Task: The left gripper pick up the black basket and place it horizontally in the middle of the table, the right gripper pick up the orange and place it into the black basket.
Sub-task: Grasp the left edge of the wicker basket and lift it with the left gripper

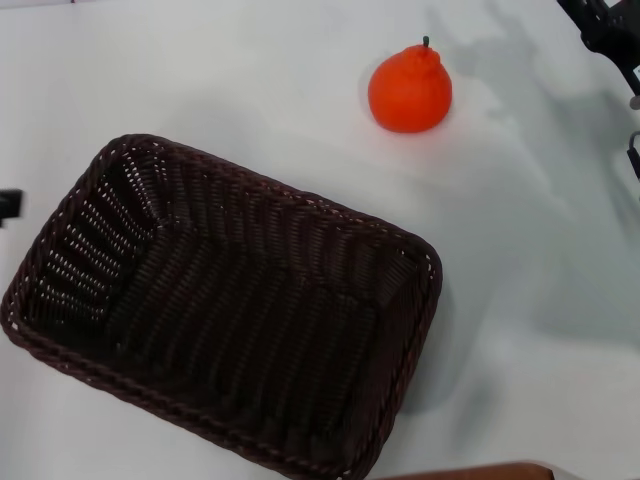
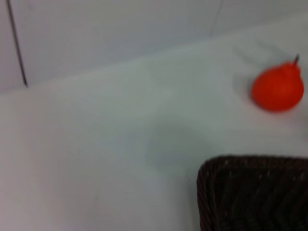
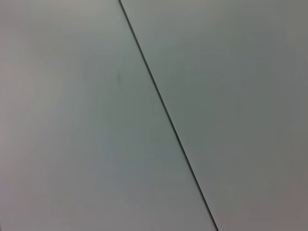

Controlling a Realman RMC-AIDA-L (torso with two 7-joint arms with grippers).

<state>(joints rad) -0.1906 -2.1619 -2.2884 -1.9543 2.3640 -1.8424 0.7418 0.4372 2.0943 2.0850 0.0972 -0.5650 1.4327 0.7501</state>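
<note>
Head view first: the dark brown-black woven wicker basket (image 1: 230, 310), rectangular with rounded corners, lies open side up on the plain white table (image 1: 200, 80), turned at a slant. The bright orange-red round fruit (image 1: 410, 90) with a short dark stem sits beyond its far right corner, apart from it. The black right gripper (image 1: 608, 35) shows only partly at the upper right edge, and a dark bit at the left edge may be the left gripper (image 1: 8, 205); I cannot tell either's state.

Left wrist view: a basket corner (image 2: 255, 192), the orange (image 2: 277, 88) beyond, table (image 2: 96, 144) between.

Right wrist view: only a pale surface crossed by a thin dark line (image 3: 163, 110).
</note>
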